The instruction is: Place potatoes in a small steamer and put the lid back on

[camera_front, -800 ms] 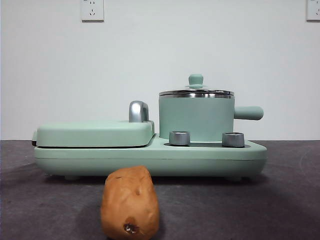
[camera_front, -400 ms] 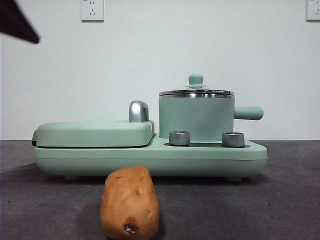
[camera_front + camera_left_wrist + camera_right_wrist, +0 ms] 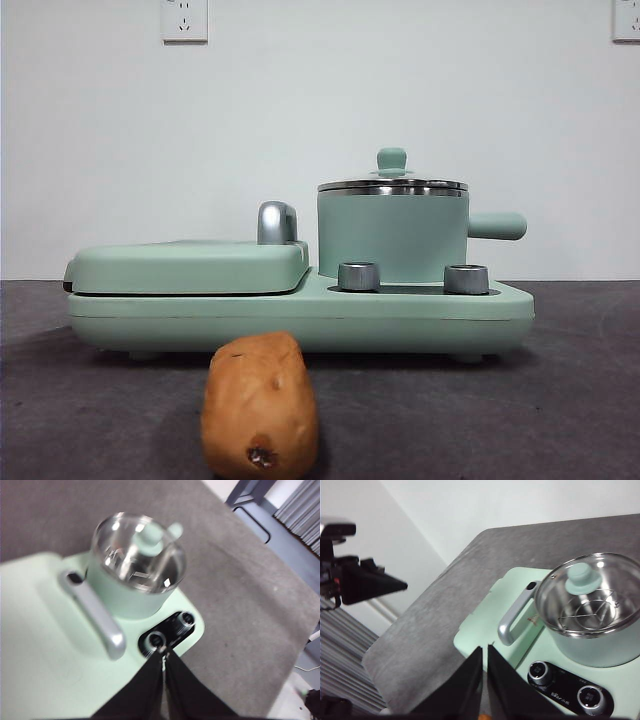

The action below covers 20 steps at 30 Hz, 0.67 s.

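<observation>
So the potato (image 3: 261, 405) lies on the table, in front of the appliance, w/ the lid (image 3: 392, 183) on the small steamer (image 3: 392, 235). Left gripper (image 3: 163, 656) & right gripper (image 3: 484, 656) hang above, jaws nearly closed, holding nothing. Potato looks firm, smooth, prob. rolls; I'd grip across its middle. Glass lid's fragile: take the knob.

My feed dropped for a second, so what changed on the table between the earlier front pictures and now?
A black arm tip showed at the front view's top left corner half a second ago and has gone. The potato, the lid and the small steamer stayed put.
</observation>
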### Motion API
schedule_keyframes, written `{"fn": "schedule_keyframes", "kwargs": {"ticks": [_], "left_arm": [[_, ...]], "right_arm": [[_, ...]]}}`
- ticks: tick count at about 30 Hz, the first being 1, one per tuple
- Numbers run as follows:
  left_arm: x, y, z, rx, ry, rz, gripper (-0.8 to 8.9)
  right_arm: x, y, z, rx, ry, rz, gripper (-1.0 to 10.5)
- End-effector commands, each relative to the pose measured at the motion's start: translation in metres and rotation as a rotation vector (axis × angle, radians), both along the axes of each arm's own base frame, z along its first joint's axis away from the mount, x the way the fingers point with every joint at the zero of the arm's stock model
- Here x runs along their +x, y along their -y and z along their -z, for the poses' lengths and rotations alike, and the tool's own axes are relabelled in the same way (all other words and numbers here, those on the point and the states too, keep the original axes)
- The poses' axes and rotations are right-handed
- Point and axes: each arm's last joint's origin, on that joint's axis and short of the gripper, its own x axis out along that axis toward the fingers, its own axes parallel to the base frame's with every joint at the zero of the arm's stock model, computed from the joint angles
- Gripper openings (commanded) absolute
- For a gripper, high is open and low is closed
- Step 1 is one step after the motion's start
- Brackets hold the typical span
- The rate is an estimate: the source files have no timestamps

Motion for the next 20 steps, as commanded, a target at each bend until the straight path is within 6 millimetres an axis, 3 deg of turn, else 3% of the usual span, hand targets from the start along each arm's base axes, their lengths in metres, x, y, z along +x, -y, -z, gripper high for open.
{"fn": "schedule_keyframes", "kwargs": {"ticks": [1, 8, 13, 20], "left_arm": [[0.001, 0.004, -0.01, 0.003, 0.053, 0.041, 0.89], [0.002, 0.009, -0.012, 0.001, 0.072, 0.058, 4.67], [0.015, 0.022, -0.01, -0.016, 0.058, 0.074, 5.0], [0.05, 0.062, -0.014, 0.049, 0.02, 0.108, 5.0]], "right_arm": [[-0.001, -0.001, -0.006, -0.006, 0.027, -0.013, 1.3], [-0.004, -0.001, -0.001, -0.01, -0.026, -0.013, 4.7], [-0.005, -0.001, 0.001, -0.012, -0.052, -0.013, 4.9], [-0.005, -0.001, 0.001, -0.007, -0.061, -0.005, 4.9]]}}
